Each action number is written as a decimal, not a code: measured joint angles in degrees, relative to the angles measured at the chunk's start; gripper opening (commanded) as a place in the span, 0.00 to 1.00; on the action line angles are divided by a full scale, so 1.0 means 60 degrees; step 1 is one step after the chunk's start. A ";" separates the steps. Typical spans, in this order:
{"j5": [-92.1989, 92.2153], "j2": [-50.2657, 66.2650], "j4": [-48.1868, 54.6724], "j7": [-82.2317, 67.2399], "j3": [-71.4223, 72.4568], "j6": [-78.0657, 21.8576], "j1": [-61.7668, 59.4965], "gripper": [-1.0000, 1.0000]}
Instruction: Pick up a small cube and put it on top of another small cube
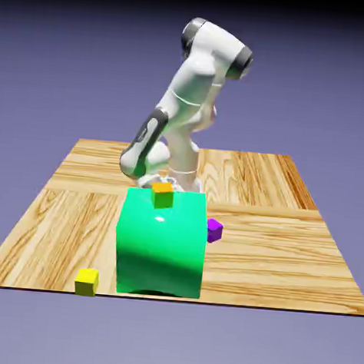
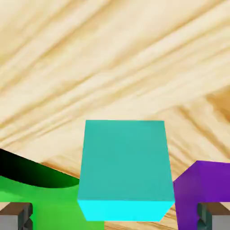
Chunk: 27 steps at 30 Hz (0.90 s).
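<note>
Exterior view: the arm is reaching down behind the green block [image 1: 162,241], its gripper hidden; the orange cube [image 1: 162,194] is showing above that block's top edge. Hand view: the teal cube [image 2: 126,164] is sitting between the spread fingertips [image 2: 15,214], apparently ungrasped, purple cube [image 2: 202,193] alongside. Judging by this, grasping is underway; closing comes next.

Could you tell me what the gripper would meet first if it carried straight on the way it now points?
Most likely the teal cube, which sits large between the gripper tips in the hand view. Depth is unclear; the purple cube lies just beside that line.
</note>
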 measured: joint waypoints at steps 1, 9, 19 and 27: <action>0.0211 0.0120 0.0069 -0.0035 0.0346 -0.0063 -0.0166 0.50; 0.0931 0.0521 0.0302 -0.0153 0.1503 -0.0273 -0.0724 0.00; -0.1166 -0.0678 -0.0393 0.0191 -0.1955 0.0356 0.0941 0.00; -0.4005 -0.1207 0.0573 0.0746 -0.3414 0.1400 -0.0080 0.00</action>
